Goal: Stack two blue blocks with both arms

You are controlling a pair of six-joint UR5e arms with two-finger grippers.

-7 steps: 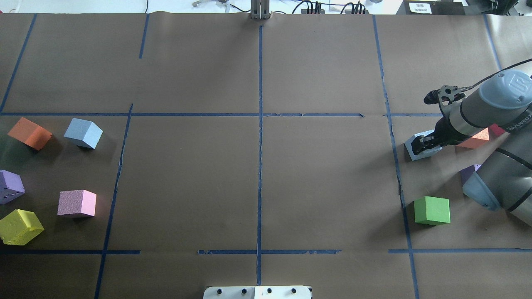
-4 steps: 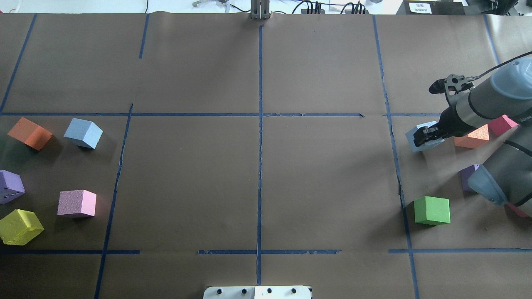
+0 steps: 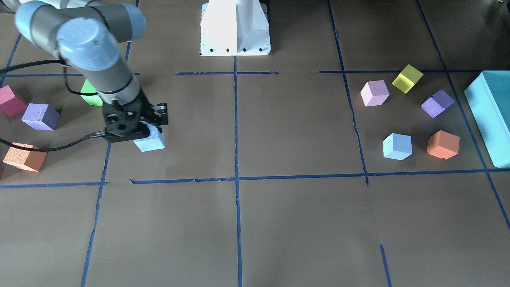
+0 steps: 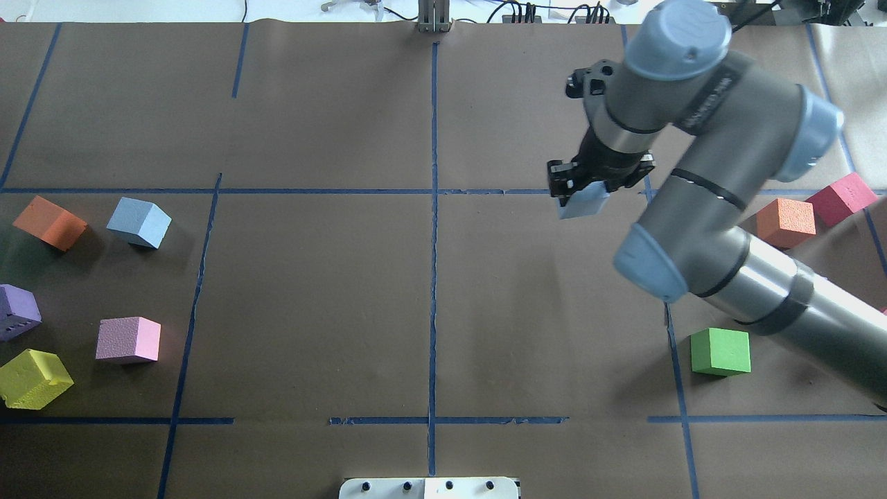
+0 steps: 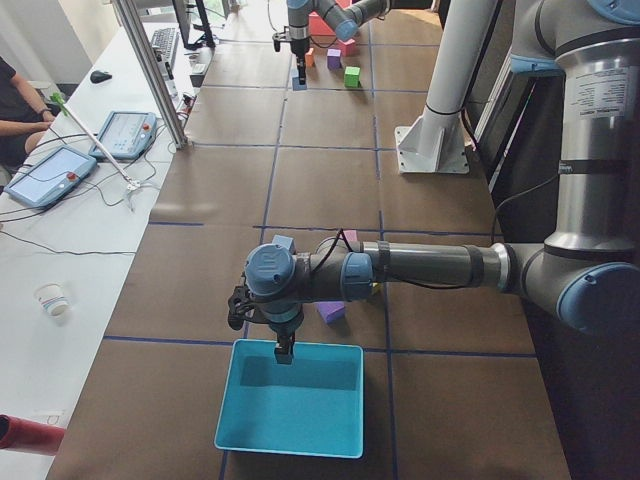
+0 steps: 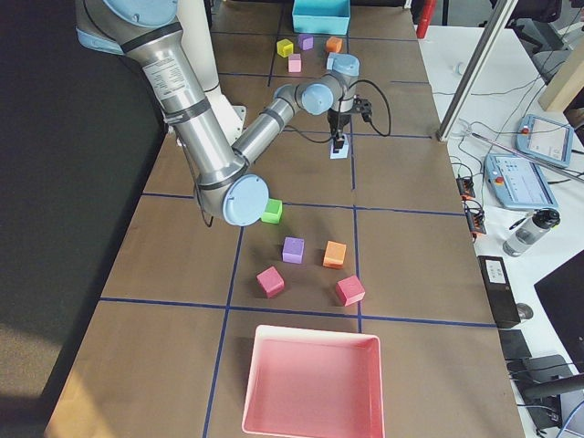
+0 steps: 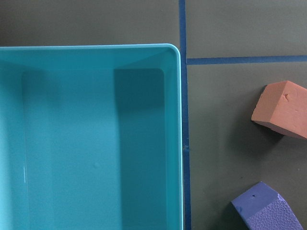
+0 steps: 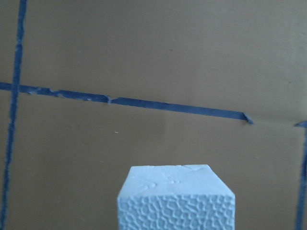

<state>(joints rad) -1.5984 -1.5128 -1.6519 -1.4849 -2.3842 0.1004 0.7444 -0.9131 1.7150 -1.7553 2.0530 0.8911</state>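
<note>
My right gripper is shut on a rough pale blue block, just left of the right-hand tape line. In the front view the right gripper holds this block low over the paper. The right wrist view shows the block's textured face at the bottom edge. The second blue block sits on the table at the far left in the top view. My left gripper hangs over the teal box. I cannot tell whether it is open or shut.
Orange, purple, pink and yellow cubes surround the left blue block. Green, orange and red cubes lie on the right. A pink tray stands at the right end.
My right arm has carried the blue block leftward and farther from the robot, from beside the orange cube across the right tape line. The left-side cubes have not moved.
</note>
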